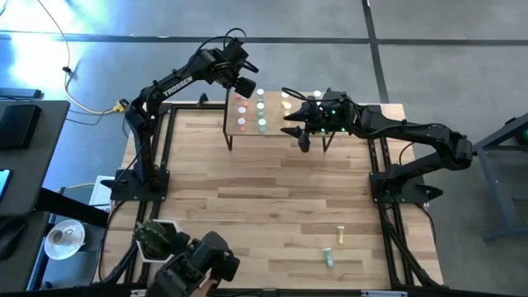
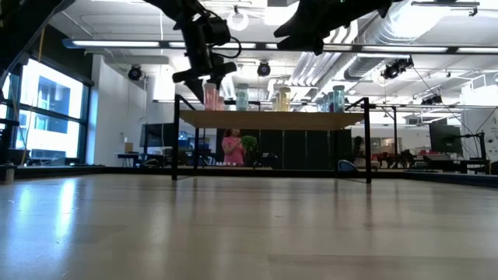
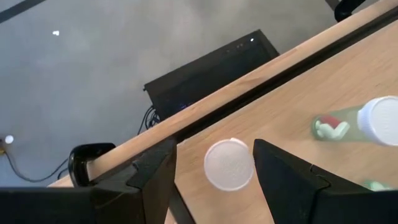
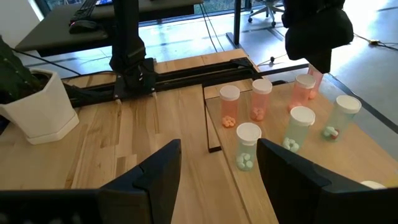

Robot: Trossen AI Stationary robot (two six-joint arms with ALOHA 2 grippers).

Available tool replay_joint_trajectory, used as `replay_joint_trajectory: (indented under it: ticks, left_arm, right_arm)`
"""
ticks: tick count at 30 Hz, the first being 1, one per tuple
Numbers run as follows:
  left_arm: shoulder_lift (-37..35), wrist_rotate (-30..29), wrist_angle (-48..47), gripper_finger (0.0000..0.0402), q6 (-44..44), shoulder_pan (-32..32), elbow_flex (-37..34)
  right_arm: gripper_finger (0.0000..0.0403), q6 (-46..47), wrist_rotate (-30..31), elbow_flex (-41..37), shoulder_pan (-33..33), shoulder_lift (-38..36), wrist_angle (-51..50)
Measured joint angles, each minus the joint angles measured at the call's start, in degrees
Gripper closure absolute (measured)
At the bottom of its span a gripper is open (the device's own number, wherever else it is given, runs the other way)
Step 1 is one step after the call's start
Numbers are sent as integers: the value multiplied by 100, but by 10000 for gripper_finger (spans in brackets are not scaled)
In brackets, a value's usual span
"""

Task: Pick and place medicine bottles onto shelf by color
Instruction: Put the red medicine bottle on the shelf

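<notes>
Bottles (image 1: 252,111) crowd the small shelf (image 1: 274,130) at the table's far edge in the high view, sorted in rows of pink, green and yellow, while two more (image 1: 334,247) lie on the planks near the front right, well apart from both arms. Left gripper (image 1: 244,85) hangs over the pink row; right gripper (image 1: 299,125) hovers just off the shelf's right part.

Low view: left gripper (image 2: 204,71) sits right above a pink bottle (image 2: 210,95), jaws spread, nothing lifted.

Left wrist view: a white cap (image 3: 229,163) stands between the two fingers (image 3: 155,171), which are parted to either side and touch nothing I can make out; a green bottle (image 3: 357,121) stands nearby.

Right wrist view: fingers (image 4: 163,165) are wide apart and empty, looking across pink (image 4: 229,106) and green bottles (image 4: 247,145) on the shelf.

These look like light, stiff plastic vials, smooth-sided and easily toppled, so a gentle pinch on the body just below the cap seems the safest hold.
</notes>
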Motion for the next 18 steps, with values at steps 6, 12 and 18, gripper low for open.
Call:
replay_joint_trajectory:
  ticks: [6,12,18]
  left_arm:
    - [79,-4,-78,200,14,-10,0]
    - [103,-2,-78,200,16,1,0]
    - [105,1,-63,222,65,1,0]
  right_arm:
    - [202,-4,0,0,2,0,0]
    - [202,-4,0,0,2,0,2]
    - [202,-7,0,0,2,0,2]
